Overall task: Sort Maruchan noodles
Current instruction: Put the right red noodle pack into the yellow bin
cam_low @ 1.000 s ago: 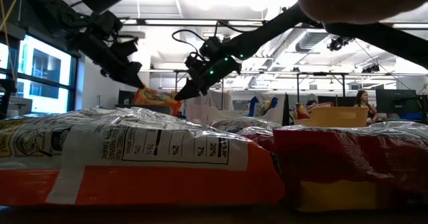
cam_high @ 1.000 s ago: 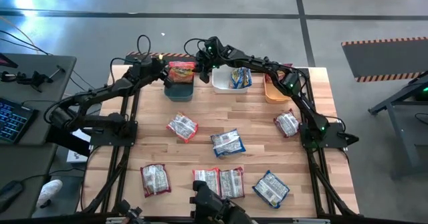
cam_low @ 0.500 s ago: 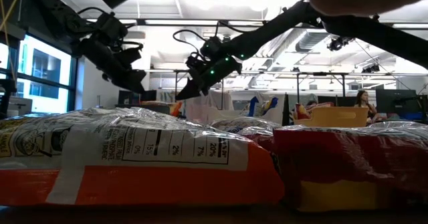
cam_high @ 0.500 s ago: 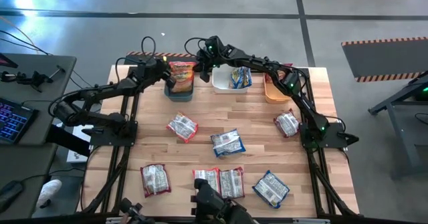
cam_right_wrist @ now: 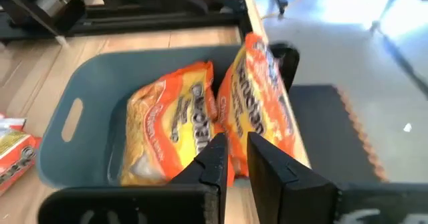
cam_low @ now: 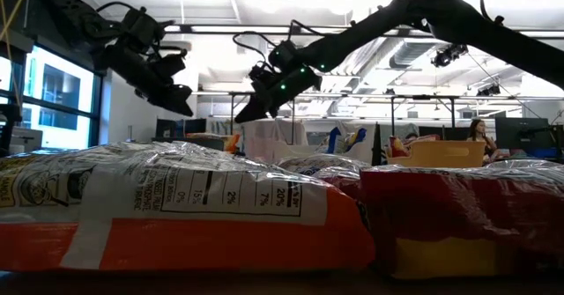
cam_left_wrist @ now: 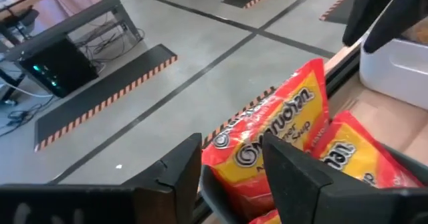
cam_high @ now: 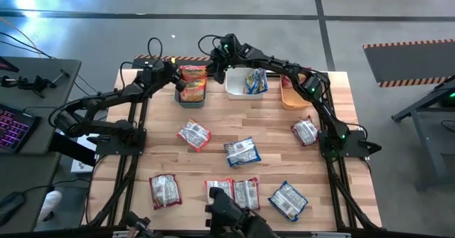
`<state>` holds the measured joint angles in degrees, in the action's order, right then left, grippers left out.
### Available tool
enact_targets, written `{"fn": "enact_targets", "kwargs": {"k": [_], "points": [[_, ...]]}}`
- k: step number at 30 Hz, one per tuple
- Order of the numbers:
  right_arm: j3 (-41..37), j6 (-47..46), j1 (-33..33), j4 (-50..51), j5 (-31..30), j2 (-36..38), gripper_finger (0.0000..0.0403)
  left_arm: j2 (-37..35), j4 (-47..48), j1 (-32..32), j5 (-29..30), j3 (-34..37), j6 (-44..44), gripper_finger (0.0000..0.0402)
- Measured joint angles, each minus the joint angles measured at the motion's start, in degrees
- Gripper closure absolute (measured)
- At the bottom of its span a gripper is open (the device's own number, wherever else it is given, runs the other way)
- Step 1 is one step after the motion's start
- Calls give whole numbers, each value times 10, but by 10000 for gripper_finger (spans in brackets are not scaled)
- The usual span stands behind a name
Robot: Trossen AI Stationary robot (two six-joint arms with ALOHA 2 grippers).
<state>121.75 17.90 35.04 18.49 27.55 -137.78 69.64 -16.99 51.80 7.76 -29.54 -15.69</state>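
1. The teal bin (cam_high: 190, 96) stands at the far edge of the tabletop (cam_high: 234, 128) and is my landmark; two orange packets (cam_right_wrist: 200, 127) are inside it, one lying and one leaning on its far wall, so I judge this bin is for the orange kind.
2. The left tool (cam_left_wrist: 231, 167) hovers just above the bin's left side; its jaws stand apart with nothing between them, and the upright packet (cam_left_wrist: 277, 127) shows through the gap; it looks to me as the tool after a release, not before a grasp.
3. The right tool (cam_right_wrist: 233, 158) hangs just to the right of the teal bin, between it and the white bin (cam_high: 245, 87); its jaws are almost together and hold nothing; pointing down at the orange packets, it could perhaps push the leaning one flat, but this is only my guess.
4. The white bin, to the right of the teal one, holds blue packets (cam_high: 254, 82); further right is the orange bin (cam_high: 289, 99), whose content I cannot tell well.
5. On the near side of the teal bin, about seven packets (cam_high: 242, 151) lie spread over the tabletop, most of them with the silvery back up; so the sorting seems less than half done, and the colour of each must be read from its edges.
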Motion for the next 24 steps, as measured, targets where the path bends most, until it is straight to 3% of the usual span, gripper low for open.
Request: {"fn": "enact_targets", "kwargs": {"k": [9,18,24], "points": [[0,-102,7,86,27,-1,369,-1,0,0,-28,0,35,302],[0,-97,1,58,25,-1,291,-1,1,-2,-65,0,61,326],[0,-46,5,64,16,3,293,-1,2,-2,-122,0,61,344]]}}
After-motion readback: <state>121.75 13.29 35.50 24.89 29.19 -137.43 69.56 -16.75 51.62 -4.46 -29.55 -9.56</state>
